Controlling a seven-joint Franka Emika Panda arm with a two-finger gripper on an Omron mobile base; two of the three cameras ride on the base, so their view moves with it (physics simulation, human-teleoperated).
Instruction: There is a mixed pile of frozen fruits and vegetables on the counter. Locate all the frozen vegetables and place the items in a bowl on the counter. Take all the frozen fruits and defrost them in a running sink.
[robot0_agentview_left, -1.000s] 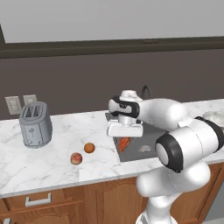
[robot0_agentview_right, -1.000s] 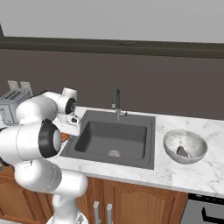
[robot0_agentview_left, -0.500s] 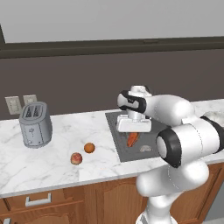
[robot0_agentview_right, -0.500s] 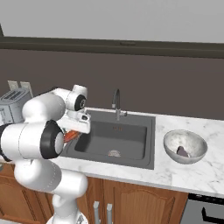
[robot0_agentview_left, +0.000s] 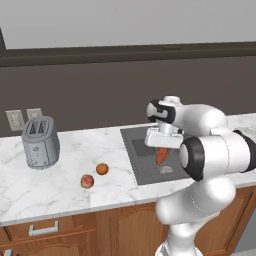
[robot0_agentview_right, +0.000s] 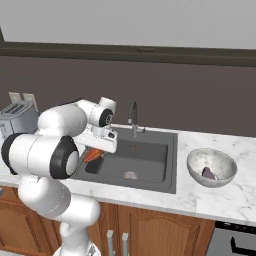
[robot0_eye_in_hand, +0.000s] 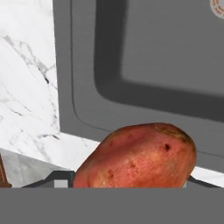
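My gripper (robot0_agentview_left: 161, 150) hangs over the left part of the dark grey sink (robot0_agentview_left: 142, 165), shut on the elongated orange-red root (robot0_agentview_left: 161, 156), one of the frozen vegetables. The root (robot0_eye_in_hand: 140, 157) looms large in the hand view, with the sink basin (robot0_eye_in_hand: 166, 57) behind it. From the right, the root (robot0_agentview_right: 91, 155) shows under the gripper (robot0_agentview_right: 97, 150) at the sink's (robot0_agentview_right: 145, 160) left rim. The pale bowl (robot0_agentview_right: 195, 162) on the counter right of the sink holds the dark purple eggplant (robot0_agentview_right: 208, 173). Two frozen fruits lie on the counter (robot0_agentview_left: 65, 190): an orange ball (robot0_agentview_left: 102, 169) and a reddish apple (robot0_agentview_left: 87, 181).
A silver toaster (robot0_agentview_left: 40, 142) stands at the counter's back left, below two wall outlets (robot0_agentview_left: 24, 118). The gooseneck faucet (robot0_agentview_right: 133, 117) rises behind the sink. A dark wall backs the counter, and brown cabinets (robot0_agentview_left: 50, 230) run below it.
The arm has swung to the right with the root in its grip, from the sink's left edge to a spot over the basin. The fruits and the bowl have stayed put.
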